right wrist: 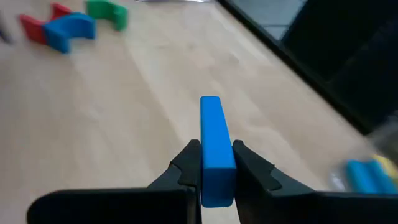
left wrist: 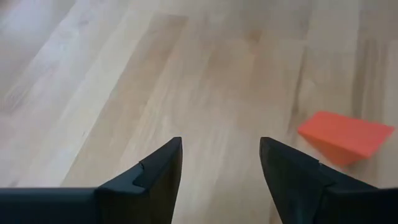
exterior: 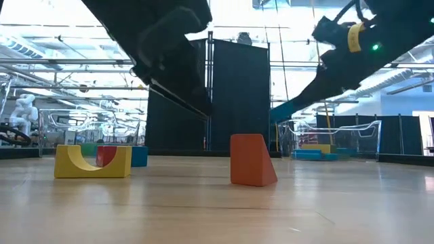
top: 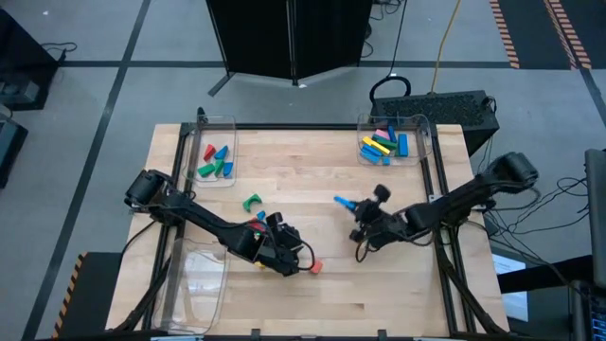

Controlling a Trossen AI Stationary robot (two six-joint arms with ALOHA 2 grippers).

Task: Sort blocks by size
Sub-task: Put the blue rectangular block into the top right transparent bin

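Observation:
My right gripper (right wrist: 216, 154) is shut on a blue bar block (right wrist: 211, 124) and holds it above the middle of the table (top: 343, 202). Near the front edge my left gripper (left wrist: 221, 165) stands open over bare wood, with an orange wedge block (left wrist: 345, 137) lying just beside one finger, untouched. In the low view the wedge (exterior: 252, 160) rests on its flat base. A green arch block (top: 252, 202), a yellow arch (exterior: 91, 161) and red and blue blocks (right wrist: 59, 28) lie loose left of centre. My right gripper pinches the bar's two long sides (right wrist: 216, 171) between its two fingers, at the end nearest the wrist. The fingers lie along the bar, which sticks out forward past their tips. The bar slants downward (exterior: 288, 108), lifted clear of the table.
A clear bin (top: 216, 156) at the far left holds green, blue and red blocks. Another bin (top: 393, 142) at the far right holds yellow, blue, green and pink ones. A third clear bin (top: 199, 275) sits at the near left. Bare wood lies between the two grippers.

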